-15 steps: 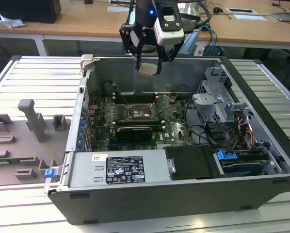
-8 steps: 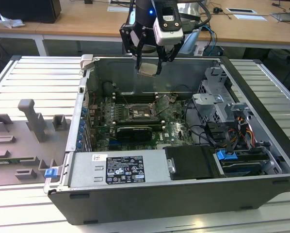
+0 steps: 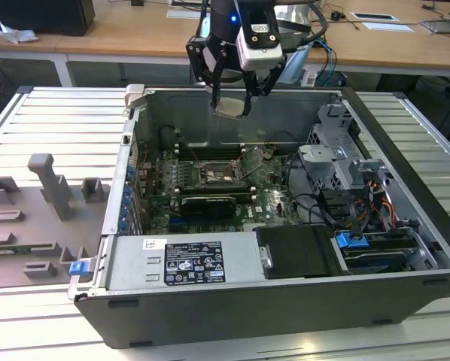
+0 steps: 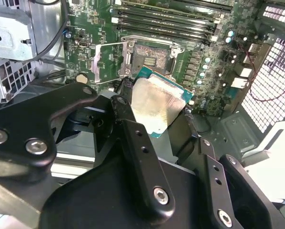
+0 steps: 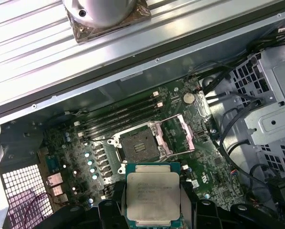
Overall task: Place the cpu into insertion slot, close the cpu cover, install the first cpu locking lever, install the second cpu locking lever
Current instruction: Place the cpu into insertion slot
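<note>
**cpu gripped in claw, hanging over open slot**

Hidden/unclear: in second wrist view the claw's black linkage covers the near corner of the cpu. In first wrist view the chip's lower edge is cut off. Socket pin detail too fine to make out.
Claw clenched on cpu's opp. edges. Chip is mid-air over case, well apart from insertion slot. cpu cover swung open beside slot.
</note>
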### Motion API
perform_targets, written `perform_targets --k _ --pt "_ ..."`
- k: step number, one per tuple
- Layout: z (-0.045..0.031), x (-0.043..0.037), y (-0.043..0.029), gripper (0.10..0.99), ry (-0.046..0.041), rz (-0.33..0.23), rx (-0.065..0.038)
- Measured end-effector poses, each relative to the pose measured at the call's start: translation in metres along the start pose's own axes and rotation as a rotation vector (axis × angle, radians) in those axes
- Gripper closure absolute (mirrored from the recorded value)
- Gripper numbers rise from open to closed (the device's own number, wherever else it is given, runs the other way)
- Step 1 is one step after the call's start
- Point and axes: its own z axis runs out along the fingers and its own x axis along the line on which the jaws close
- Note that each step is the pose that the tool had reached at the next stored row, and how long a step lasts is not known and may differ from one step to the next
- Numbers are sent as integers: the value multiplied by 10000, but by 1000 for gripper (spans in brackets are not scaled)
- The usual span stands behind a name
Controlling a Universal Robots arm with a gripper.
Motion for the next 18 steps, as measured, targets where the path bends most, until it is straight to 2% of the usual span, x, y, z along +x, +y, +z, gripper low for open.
perform_targets --k 18 --pt "0 0 0 545 -56 624 -11"
